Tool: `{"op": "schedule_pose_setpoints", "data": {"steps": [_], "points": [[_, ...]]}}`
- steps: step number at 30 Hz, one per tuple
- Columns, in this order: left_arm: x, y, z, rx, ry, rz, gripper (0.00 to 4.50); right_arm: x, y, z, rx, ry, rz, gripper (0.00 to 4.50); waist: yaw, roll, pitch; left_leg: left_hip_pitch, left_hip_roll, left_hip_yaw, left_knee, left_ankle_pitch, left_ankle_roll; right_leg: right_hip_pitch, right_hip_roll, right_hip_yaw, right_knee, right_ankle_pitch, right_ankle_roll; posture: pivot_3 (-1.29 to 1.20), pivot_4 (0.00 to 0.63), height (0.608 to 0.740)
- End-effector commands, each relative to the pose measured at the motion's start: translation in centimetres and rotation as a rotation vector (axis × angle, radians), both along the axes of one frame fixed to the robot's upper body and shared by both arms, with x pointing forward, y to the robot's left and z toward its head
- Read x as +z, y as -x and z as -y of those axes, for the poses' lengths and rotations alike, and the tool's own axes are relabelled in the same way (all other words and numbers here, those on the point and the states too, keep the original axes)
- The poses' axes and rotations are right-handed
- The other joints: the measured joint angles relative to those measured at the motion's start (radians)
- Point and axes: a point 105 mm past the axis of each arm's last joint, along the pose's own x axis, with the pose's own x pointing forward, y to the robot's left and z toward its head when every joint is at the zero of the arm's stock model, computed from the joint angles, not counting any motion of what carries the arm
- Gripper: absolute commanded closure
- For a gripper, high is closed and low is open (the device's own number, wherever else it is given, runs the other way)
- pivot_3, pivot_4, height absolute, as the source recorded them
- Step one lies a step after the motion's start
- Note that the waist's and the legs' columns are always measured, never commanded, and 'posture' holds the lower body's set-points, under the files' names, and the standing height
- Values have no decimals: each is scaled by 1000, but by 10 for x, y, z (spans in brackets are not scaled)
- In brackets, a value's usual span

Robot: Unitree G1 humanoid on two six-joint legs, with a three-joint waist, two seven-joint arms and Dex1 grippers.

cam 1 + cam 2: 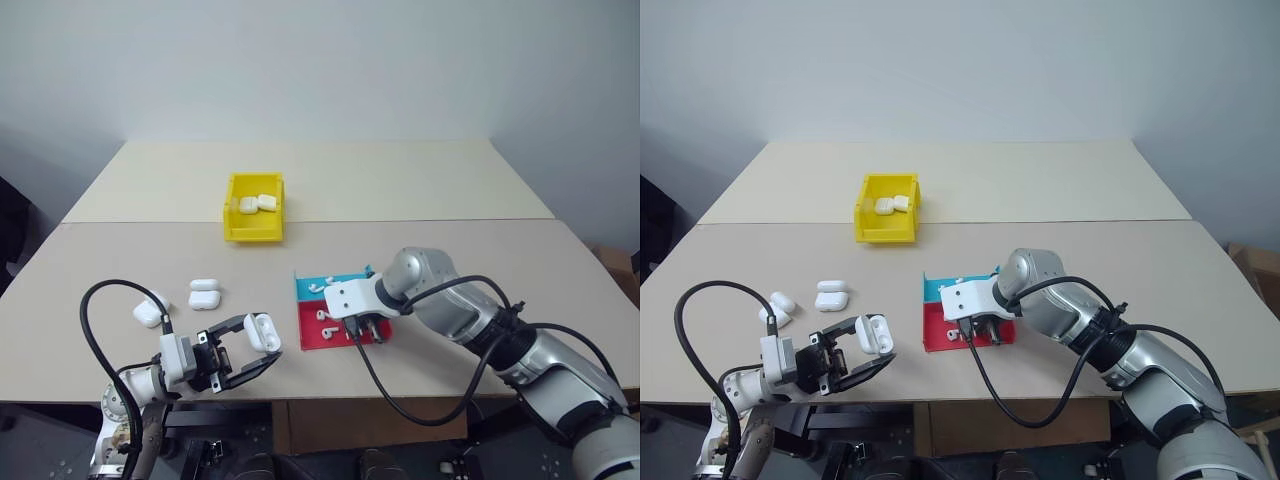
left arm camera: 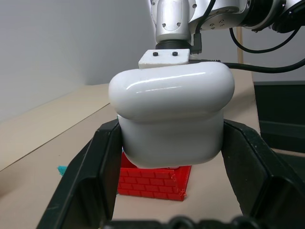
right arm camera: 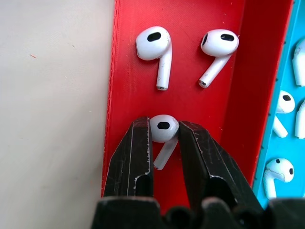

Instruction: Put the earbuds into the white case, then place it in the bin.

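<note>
The right gripper (image 3: 164, 136) has an earbud (image 3: 163, 129) pinched between its fingertips, stem trailing back toward the wrist. The left gripper (image 1: 255, 350) clamps the case (image 1: 262, 331), which lies well off to the right gripper's left.

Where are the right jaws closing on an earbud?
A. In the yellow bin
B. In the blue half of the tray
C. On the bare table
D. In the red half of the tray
D: the right gripper has an earbud between its jaws over the red half of the tray.
</note>
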Motion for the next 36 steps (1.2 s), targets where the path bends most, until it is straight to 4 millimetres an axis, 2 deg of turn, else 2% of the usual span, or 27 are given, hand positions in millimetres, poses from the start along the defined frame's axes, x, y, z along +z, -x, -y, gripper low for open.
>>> {"op": "schedule_pose_setpoints", "data": {"steps": [1,5,9,13,16,18,23,27,32,36], "points": [[13,4,3,-28,24,62,1675,16,0,-5,21,-39,36,3862,0,0,0,0,0,0,0,0,0,0,0,0,0,0,0,0,150,740],[17,5,4,-52,58,94,1675,44,3,-8,25,-121,85,3862,2,0,0,-1,0,0,0,0,0,-1,0,0,0,0,0,0,150,740],[24,2,5,-18,72,75,1675,93,9,-7,-24,-338,130,3862,4,0,0,-3,0,0,0,0,0,-2,0,0,0,0,0,0,150,740],[37,2,11,-69,123,104,1675,140,14,1,-74,-617,192,3862,7,0,0,-2,0,-1,0,0,0,-1,0,-1,0,0,0,0,150,740],[45,-4,17,-57,125,67,1675,177,26,4,2,-942,263,3862,8,0,0,-2,0,-1,0,0,0,0,0,-1,-1,0,0,0,150,740],[53,-2,22,-103,149,55,1675,190,37,3,60,-1090,270,3862,5,0,0,-2,0,-1,0,0,0,0,0,-1,-1,0,0,0,150,740],[66,2,32,-246,183,76,1675,198,50,-7,158,-1296,269,3862,-1,0,0,-2,0,-2,-1,0,0,0,0,-1,0,0,0,0,150,740],[74,1,46,-337,185,87,1675,191,72,-12,342,-1445,250,3862,-5,0,0,-2,0,-2,-1,0,0,1,1,-1,-1,0,0,0,150,740],[83,1,51,-385,189,91,1675,182,85,-10,451,-1518,179,3862,-13,0,0,-2,0,-2,-1,0,0,1,0,-1,-1,0,1,0,150,740],[83,0,53,-400,188,91,1675,176,86,-12,484,-1546,155,3862,-20,0,0,0,0,-3,-1,0,0,2,1,-1,0,0,1,0,150,740]]}}
